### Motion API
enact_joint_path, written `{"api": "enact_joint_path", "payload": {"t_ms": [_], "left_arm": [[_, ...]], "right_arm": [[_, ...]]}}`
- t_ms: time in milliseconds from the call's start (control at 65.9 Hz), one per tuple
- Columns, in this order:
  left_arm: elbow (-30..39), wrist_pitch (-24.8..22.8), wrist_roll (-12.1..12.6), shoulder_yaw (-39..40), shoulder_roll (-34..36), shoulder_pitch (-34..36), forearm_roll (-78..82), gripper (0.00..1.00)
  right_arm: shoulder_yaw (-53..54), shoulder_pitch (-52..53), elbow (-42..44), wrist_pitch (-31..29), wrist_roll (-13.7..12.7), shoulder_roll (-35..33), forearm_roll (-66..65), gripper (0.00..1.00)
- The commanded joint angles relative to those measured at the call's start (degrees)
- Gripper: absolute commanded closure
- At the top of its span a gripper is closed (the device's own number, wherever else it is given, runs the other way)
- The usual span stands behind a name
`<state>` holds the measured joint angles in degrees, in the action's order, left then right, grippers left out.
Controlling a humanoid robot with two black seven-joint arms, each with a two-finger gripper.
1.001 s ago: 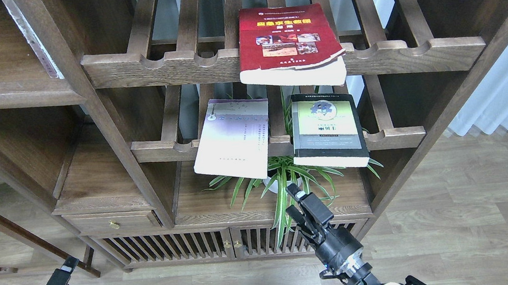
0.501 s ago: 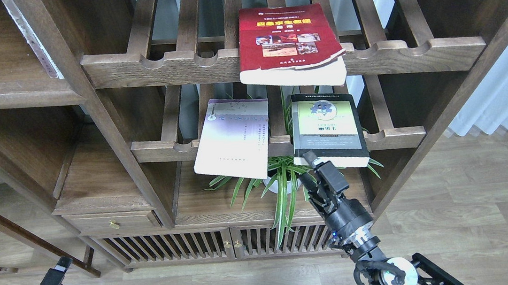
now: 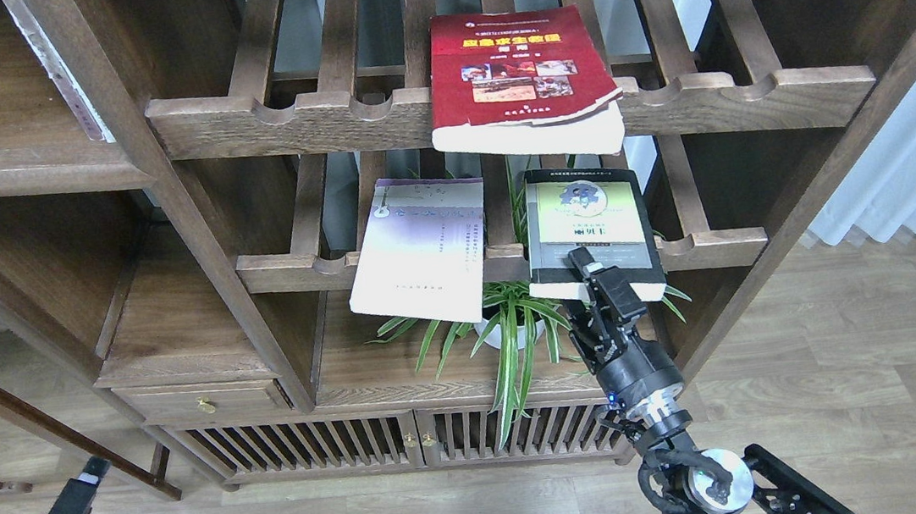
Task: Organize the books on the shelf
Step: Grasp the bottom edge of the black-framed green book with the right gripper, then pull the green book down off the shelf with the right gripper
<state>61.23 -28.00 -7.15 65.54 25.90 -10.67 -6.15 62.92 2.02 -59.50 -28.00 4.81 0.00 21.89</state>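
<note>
My right claw (image 3: 597,281) at front edge of black-bordered book (image 3: 589,230), fingers apart, straddling its overhanging near end; cannot tell if touching. Book lies flat on lower slatted rack (image 3: 289,270), beside white-lavender book (image 3: 420,248); red book (image 3: 520,80) on upper rack. Paperback probably light, floppy, glossy; grip deep near spine. Left claw (image 3: 68,511) low, state unclear.

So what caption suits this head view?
Right end effector reaches the front edge of the black-bordered book on a slatted rack.
</note>
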Motion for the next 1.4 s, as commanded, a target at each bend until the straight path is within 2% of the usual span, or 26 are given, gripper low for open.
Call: {"api": "enact_joint_path", "payload": {"t_ms": [0,258,592,759,1092,1274,1381], "left_arm": [[-0.1,0.0,-0.1,0.1,0.1,-0.1,0.0,0.00],[-1.2,0.0,0.0,0.1,0.0,-0.1,0.0,0.00],[-1.3,0.0,0.5,0.1,0.1,-0.1,0.0,0.00],[-1.4,0.0,0.9,0.1,0.4,-0.1,0.0,0.00],[-2.6,0.0,0.7,0.1,0.6,0.0,0.0,0.00],[-2.6,0.0,1.0,0.1,1.2,0.1,0.0,0.00],[-2.9,0.0,0.4,-0.1,1.2,0.0,0.0,0.00]], "right_arm": [[0.1,0.0,0.0,0.0,0.0,0.0,0.4,0.40],[0.1,0.0,-0.1,0.0,0.9,0.0,0.4,0.51],[0.1,-0.3,-0.5,0.0,0.9,0.0,1.2,0.77],[-0.1,-1.2,-2.2,0.0,0.6,0.0,1.2,0.78],[-0.6,-5.5,-7.2,0.0,0.0,0.0,1.1,0.94],[-0.9,-9.1,-8.3,0.0,-0.3,0.0,0.8,0.95],[-1.4,-13.6,-11.0,0.0,-0.5,0.0,0.5,0.95]]}}
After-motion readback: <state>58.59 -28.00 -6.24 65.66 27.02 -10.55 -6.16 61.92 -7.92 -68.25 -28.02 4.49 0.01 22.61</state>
